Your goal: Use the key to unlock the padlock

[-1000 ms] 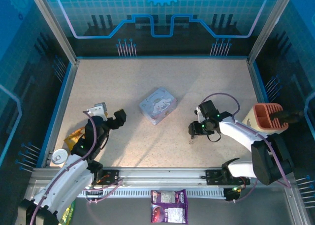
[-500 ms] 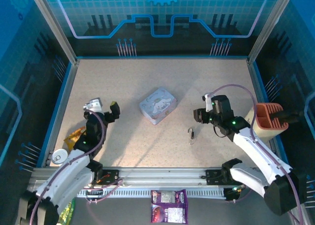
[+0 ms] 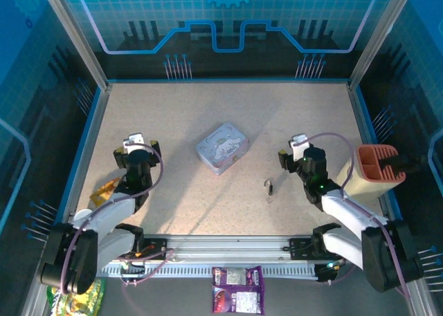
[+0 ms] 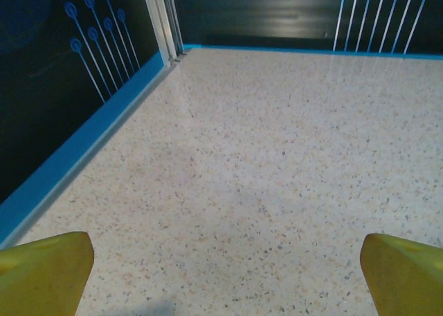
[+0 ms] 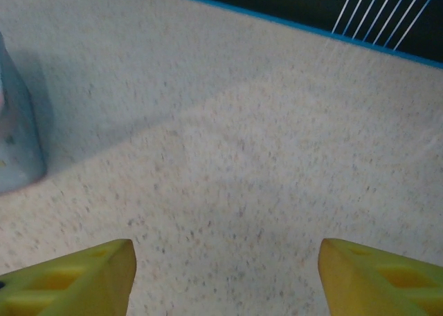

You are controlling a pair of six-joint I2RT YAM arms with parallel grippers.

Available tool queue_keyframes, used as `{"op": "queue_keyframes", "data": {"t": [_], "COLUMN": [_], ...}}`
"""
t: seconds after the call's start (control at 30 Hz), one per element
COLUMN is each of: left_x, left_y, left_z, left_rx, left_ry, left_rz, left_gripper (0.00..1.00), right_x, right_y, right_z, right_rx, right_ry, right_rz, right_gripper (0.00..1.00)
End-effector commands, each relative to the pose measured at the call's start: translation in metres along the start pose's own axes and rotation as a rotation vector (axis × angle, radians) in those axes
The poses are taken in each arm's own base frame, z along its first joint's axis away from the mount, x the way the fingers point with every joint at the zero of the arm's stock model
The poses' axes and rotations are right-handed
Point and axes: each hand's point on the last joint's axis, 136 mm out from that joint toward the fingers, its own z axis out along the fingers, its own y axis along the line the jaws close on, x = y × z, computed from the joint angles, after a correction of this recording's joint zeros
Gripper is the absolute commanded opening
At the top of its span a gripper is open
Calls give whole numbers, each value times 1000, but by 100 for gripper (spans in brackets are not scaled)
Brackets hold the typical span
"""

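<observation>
The padlock [image 3: 268, 187] is a tiny dark piece with a thin shackle loop, lying alone on the speckled table right of centre. At this size I cannot make out the key as a separate thing. My right gripper [image 3: 286, 158] hovers behind and to the right of the padlock, apart from it. In the right wrist view its yellow fingertips [image 5: 76, 278] stand wide apart, so the right gripper [image 5: 225, 278] is open over bare table. My left gripper [image 3: 137, 149] is far to the left. Its fingertips [image 4: 45, 267] sit at the frame corners, and the left gripper [image 4: 225, 274] is open and empty.
A lilac cartoon tin [image 3: 221, 148] lies in the middle; its corner [image 5: 17, 136] shows in the right wrist view. A peach holder [image 3: 377, 165] stands at the right edge. A yellow packet [image 3: 104, 189] and a white disc [image 3: 83, 219] lie front left, and a purple snack bag [image 3: 237, 288] lies beyond the front rail.
My right gripper has lifted away from the padlock, drawn back to the right and opened wider, leaving the padlock on the table. My left arm has folded back toward the left.
</observation>
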Motion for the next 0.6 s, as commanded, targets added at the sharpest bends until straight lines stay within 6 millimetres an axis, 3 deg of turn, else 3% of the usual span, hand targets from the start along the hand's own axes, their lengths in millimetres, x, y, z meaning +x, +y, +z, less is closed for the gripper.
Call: {"op": "queue_keyframes", "data": {"t": [0.0,0.2,0.43,0.57], "left_x": [6,-1,-4,8], "left_y": [-13,-40,-67,-75], "left_z": [12,25,23,26], "left_rx": [89,224,408,449], "left_ry": [-4,-50,-80,-131], "left_rz": [-20,34,-2,-1], "left_gripper": [99,99,99,99], "right_x": [-35,-33,-14,-13], "right_y": [-16,-24,-23,-27], "right_z": [6,26,48,55], "right_rx": [53,37,-31,-44], "right_ry": [-168,-216,-229,-182], "right_rz": [-41,20,80,100], "right_gripper": [72,75,76,79]}}
